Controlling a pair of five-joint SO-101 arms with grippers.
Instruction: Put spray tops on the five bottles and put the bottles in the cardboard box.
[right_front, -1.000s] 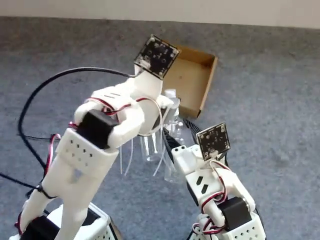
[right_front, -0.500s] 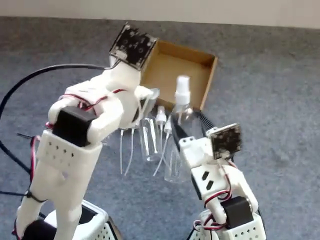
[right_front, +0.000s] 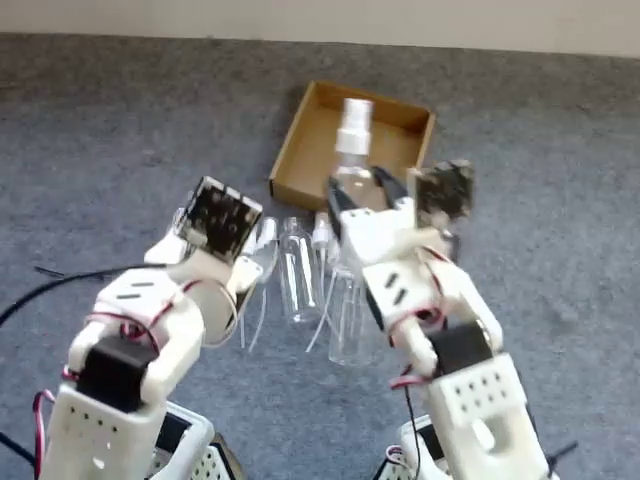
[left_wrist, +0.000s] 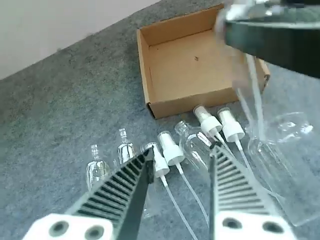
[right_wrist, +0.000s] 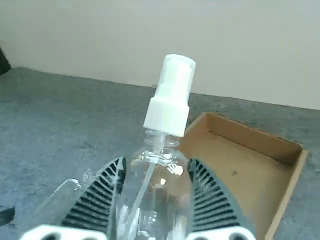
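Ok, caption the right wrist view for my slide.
Right gripper grips a clear plastic bottle with white spray top, brown cardboard box behind.

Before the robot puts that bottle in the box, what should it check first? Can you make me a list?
1. Right gripper gripping the bottle: ok.
2. Spray top sitting on the bottle's neck: ok. Screwed tight: cannot tell.
3. Cardboard box has room: ok, its bare floor shows.
4. Bottle fully over the box: cannot tell.
5. Left gripper out of the way: ok, it is open above the loose spray tops, apart from the box.
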